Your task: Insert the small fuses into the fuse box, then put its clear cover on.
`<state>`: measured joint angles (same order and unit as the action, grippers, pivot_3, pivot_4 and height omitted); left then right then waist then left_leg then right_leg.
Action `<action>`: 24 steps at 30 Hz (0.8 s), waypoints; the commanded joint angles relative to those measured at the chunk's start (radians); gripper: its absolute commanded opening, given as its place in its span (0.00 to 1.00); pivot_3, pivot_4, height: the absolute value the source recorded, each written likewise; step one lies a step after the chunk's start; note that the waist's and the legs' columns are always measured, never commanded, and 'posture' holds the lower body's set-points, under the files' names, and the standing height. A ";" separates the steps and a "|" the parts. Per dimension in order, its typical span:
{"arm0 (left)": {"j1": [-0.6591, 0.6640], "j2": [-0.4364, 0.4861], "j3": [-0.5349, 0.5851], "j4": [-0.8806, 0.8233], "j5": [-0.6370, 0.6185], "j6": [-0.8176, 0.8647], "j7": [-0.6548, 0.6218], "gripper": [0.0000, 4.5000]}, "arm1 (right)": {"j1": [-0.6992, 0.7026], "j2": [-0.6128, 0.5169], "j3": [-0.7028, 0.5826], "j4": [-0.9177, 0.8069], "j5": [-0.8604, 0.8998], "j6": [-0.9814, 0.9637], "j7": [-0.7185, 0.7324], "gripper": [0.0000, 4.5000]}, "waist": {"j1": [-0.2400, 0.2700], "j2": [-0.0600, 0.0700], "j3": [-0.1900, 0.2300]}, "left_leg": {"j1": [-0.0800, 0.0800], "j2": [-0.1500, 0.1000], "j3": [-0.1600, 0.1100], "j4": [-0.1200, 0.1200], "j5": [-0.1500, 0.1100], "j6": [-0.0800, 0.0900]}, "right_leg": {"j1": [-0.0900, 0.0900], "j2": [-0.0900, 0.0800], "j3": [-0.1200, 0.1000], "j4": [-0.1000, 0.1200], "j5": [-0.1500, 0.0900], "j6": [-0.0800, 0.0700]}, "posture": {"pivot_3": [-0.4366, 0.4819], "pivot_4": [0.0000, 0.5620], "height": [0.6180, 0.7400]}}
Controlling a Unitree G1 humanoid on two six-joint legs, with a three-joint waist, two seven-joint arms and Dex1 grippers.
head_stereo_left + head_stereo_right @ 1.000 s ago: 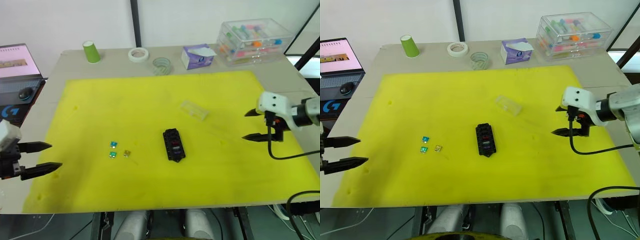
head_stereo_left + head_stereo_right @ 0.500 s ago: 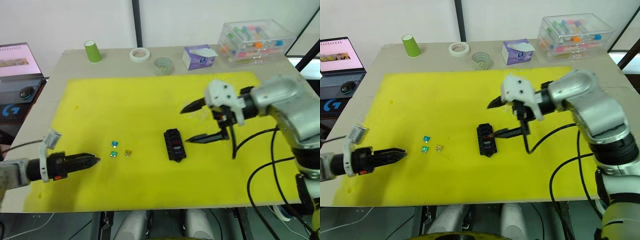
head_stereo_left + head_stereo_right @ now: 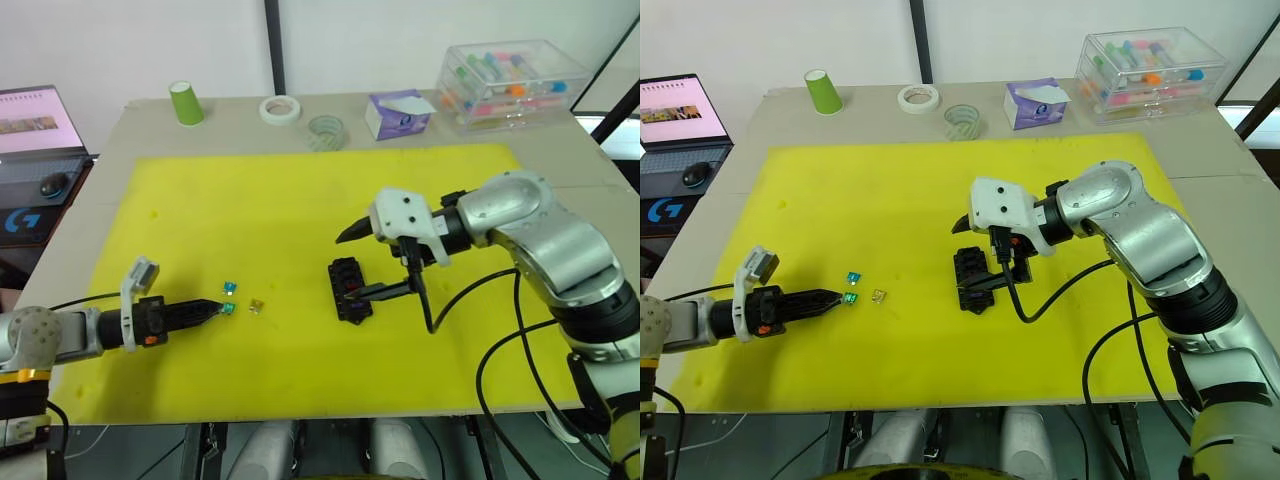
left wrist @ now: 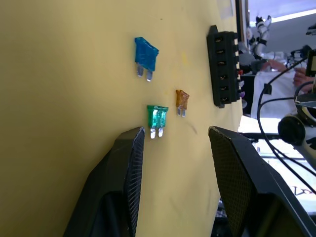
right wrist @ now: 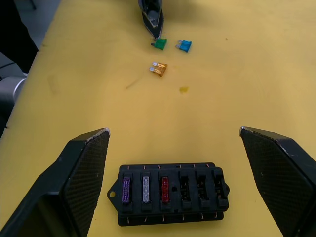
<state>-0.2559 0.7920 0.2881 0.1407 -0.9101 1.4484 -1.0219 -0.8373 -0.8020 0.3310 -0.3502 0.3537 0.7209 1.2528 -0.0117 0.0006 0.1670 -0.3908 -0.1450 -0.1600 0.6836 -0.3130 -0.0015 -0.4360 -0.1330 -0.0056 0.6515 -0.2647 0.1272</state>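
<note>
Three fuses already sit in the fuse box, with three slots empty. Left tool is open right at the green fuse; next it should close on that. Right tool hangs wide open over the box.

Hiding the clear cover behind the right gripper, apparently; covering part of the fuse box.
</note>
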 commanded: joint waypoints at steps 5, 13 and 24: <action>-0.022 -0.039 -0.042 -0.001 0.004 0.003 0.032 0.47 | -0.012 0.003 -0.015 -0.036 0.002 -0.005 -0.015 1.00 | 0.002 0.000 0.000 | 0.000 0.000 0.000 0.000 0.000 0.000 | 0.000 0.000 0.000 0.000 0.000 0.000 | 0.48 0.27 1.00; -0.024 -0.047 -0.048 0.017 0.023 -0.027 0.042 0.47 | -0.009 0.006 -0.012 -0.041 0.002 -0.002 -0.025 1.00 | 0.002 0.000 0.000 | 0.000 0.000 0.000 0.000 0.000 0.000 | 0.000 0.000 0.000 0.000 0.000 0.000 | 0.48 0.27 1.00; 0.008 -0.039 -0.058 0.017 0.053 -0.091 0.050 0.01 | -0.009 0.008 -0.003 -0.046 0.003 -0.005 -0.031 1.00 | 0.001 0.000 -0.001 | 0.001 0.000 0.000 0.000 0.000 0.000 | 0.001 0.000 0.000 0.001 0.000 0.000 | 0.48 0.27 1.00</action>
<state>-0.2717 0.7447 0.2450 0.1501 -0.8830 1.3700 -0.9831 -0.8372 -0.7995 0.3392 -0.3684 0.3549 0.7217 1.2229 -0.0111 0.0010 0.1661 -0.3897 -0.1450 -0.1601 0.6838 -0.3127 -0.0020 -0.4354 -0.1331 -0.0056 0.6530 -0.2647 0.1272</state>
